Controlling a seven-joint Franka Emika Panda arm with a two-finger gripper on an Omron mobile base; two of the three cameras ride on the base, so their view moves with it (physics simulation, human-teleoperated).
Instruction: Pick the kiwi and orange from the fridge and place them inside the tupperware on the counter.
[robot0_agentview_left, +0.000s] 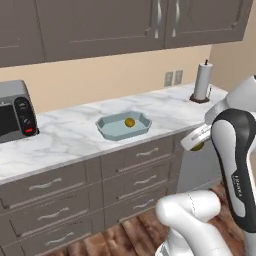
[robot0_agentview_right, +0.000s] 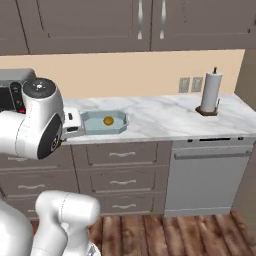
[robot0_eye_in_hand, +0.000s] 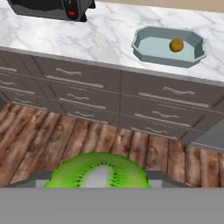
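Orange (robot0_agentview_left: 129, 122) lies already in the tupperware (robot0_agentview_left: 145, 119) on the counter (robot0_agentview_left: 70, 135), so half is done. Kiwi (robot0_eye_in_hand: 98, 171) you see clamped in the gripper (robot0_eye_in_hand: 99, 183), above the floor; it is left to place

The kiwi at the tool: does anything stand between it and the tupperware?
Nothing visible does. The kiwi is out over the wooden floor, and the tupperware lies open on the counter, with the orange already in it.

the long white marble surface (robot0_agentview_left: 75, 137) with grey veining carries a shallow pale blue-grey rectangular tray (robot0_agentview_left: 111, 131) near its front edge, a dark toaster oven (robot0_agentview_left: 14, 112) and an upright white paper-towel roll (robot0_agentview_left: 202, 81).
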